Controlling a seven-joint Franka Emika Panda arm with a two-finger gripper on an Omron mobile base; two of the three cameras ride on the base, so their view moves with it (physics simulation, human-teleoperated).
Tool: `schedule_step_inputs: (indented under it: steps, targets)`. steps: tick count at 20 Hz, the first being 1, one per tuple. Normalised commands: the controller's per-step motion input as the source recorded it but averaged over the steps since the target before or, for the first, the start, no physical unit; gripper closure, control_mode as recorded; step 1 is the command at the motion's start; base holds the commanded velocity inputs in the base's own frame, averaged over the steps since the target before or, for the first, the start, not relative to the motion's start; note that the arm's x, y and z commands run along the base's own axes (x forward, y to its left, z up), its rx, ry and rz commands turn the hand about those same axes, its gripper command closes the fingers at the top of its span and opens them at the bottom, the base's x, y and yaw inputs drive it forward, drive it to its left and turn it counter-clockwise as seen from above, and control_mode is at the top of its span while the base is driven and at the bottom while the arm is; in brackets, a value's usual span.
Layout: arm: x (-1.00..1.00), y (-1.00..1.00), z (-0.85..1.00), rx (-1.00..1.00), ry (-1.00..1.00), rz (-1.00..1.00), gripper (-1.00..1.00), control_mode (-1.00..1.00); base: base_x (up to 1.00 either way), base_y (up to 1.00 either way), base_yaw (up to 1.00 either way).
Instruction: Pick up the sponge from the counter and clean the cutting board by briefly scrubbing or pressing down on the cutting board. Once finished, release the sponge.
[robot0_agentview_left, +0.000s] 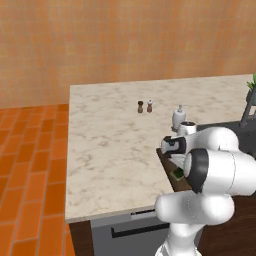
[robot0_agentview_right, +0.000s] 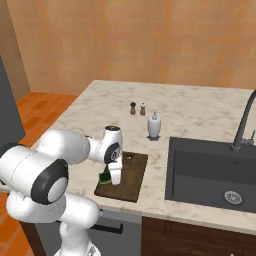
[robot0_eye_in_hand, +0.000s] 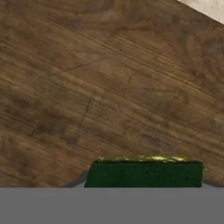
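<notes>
On the board (robot0_agentview_right: 131, 172), near its front-left corner, the sponge (robot0_agentview_right: 105, 177) sits directly under the end effector (robot0_agentview_right: 114, 179). In the right base view the end effector points straight down, its white fingers against the sponge's right side, green block poking out to the left of them. Fingers are clamped on the sponge; it's pressed onto the wood.

Hand view: sponge (robot0_eye_in_hand: 144, 173) sits at the bottom centre, right at the fingertip line, dark green face toward the camera with a thin yellow strip along its far edge. Its long axis runs left-right across that view, i.e. across the finger gap. Wood grain of the board (robot0_eye_in_hand: 109, 87) fills the rest, with a sliver of pale surface (robot0_eye_in_hand: 209, 8) at the top right corner.

Left base view: sponge (robot0_agentview_left: 177, 173) is a small green patch just below the hand, mostly hidden by the arm's elbow; board (robot0_agentview_left: 169, 167) edge visible as a dark strip.

Board lies on the surface (robot0_agentview_right: 95, 117) by the front edge, long axis running front-to-back, hole end away from the robot, left of the sink (robot0_agentview_right: 212, 172).

Behind the board: a white soap bottle (robot0_agentview_right: 154, 125), then two small shakers (robot0_agentview_right: 137, 108) further back. Faucet (robot0_agentview_right: 243, 126) at the sink's back edge.

No readable writing or labels anywhere.
</notes>
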Motion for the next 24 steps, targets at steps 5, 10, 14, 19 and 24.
schedule_step_inputs:
  steps: [5, 10, 14, 19, 24]
  targets:
    - [-0.01, 0.93, 0.13, 0.00, -0.07, 0.07, 1.00, -1.00, 0.00, 0.00, 0.00]
    - [-0.09, 0.97, -0.22, 0.00, -0.07, 0.15, 1.00, -1.00, 0.00, 0.00, 0.00]
    - [-0.05, 0.49, -0.14, 0.00, -0.09, 0.12, -1.00, -1.00, 0.00, 0.00, 0.00]
    - [-0.15, 0.00, 0.30, 0.00, -0.19, 0.01, -1.00, -1.00, 0.00, 0.00, 0.00]
    - [-0.23, 0.00, 0.76, 0.03, -0.19, 0.00, -1.00, -1.00, 0.00, 0.00, 0.00]
